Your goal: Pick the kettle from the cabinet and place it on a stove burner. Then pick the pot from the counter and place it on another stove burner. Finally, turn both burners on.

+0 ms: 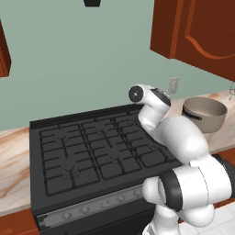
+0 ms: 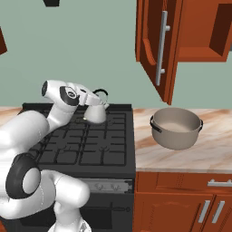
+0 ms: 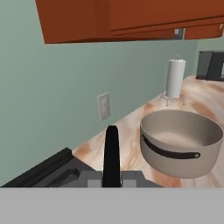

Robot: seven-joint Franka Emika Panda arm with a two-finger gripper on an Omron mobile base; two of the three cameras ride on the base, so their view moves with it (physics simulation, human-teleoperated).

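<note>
On the left sits the black range, its cast-iron burners running across the top and a row of small silver knobs along its front edge. The white arm reaches over the back right part of the grates, and at its end the gripper is clamped shut on the thin black arched handle of the kettle. From the right base view the little silvery-white cone hangs directly under the claw at the rear right burner; whether its base touches the grate or is just above it I cannot tell. In the hand view the black handle rises between the fingers, right in the middle of the lower edge.

Just right of the range the cream, orange-veined counter begins. The pot stands on it, upright and lidless, wide and grey-beige, with a black loop handle on the side that faces the hand camera. It is near the stove but apart from it, and well apart from the kettle.

Above the pot the reddish-brown cabinet hangs on the wall with its arched-panel door swung open, the long silver bar handle standing vertical on it.

Further right along the counter, against the green wall, a paper towel roll stands upright in its wire holder
</note>
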